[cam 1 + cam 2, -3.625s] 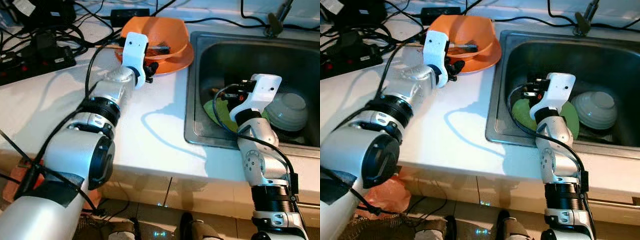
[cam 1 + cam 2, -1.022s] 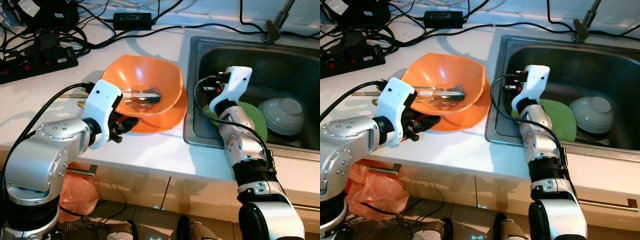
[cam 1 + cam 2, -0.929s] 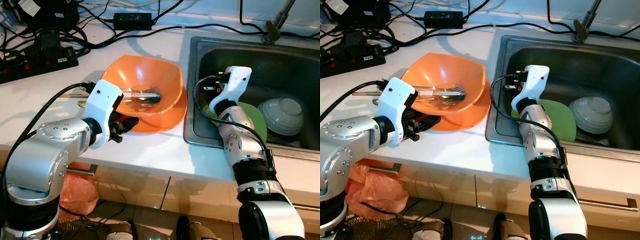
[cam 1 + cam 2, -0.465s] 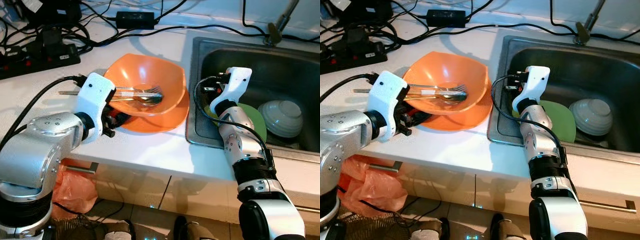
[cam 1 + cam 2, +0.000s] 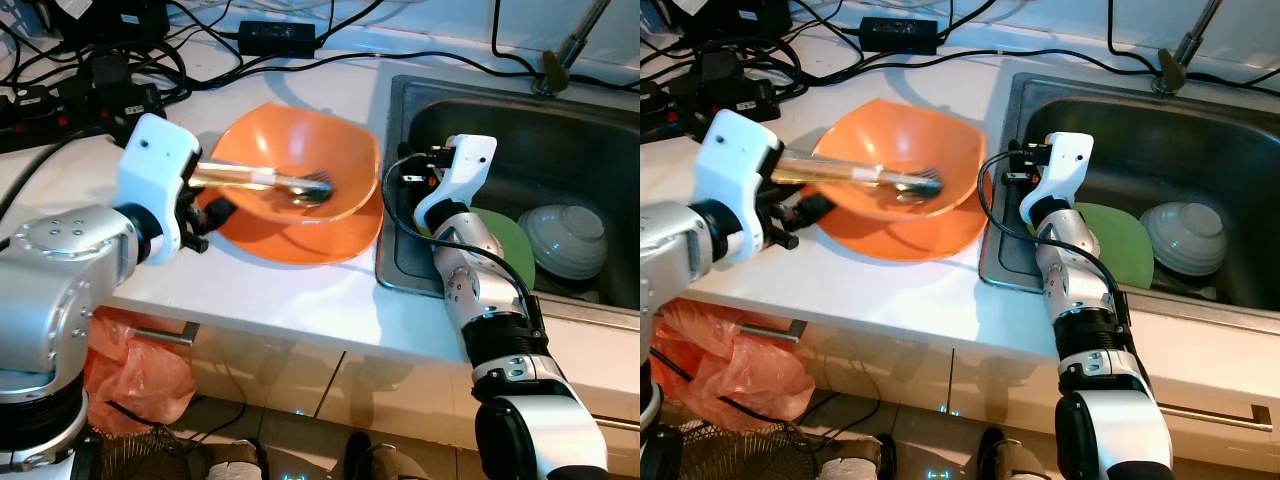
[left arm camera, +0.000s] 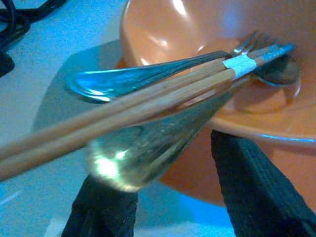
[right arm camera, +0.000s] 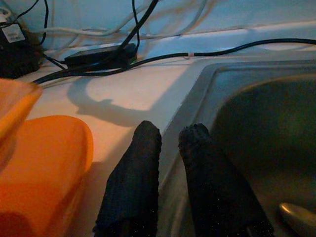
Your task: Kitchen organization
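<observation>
Orange bowl [image 5: 300, 160] sat on orange plate [image 5: 300, 235] on white tabletop [image 5: 290, 295], beside sink [image 5: 400, 265]. Left hand [image 6: 168, 197] spread wide at plate's edge (chopsticks [image 6: 123, 106], spoon, fork across bowl). Right hand [image 7: 168, 148] nearly closed, empty, above sink rim. No legible writing.

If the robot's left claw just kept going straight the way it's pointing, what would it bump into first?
Probably the orange plate under the orange bowl: the open left gripper points at its rim, beneath the overhanging chopsticks and spoons. Depth is uncertain.
</observation>
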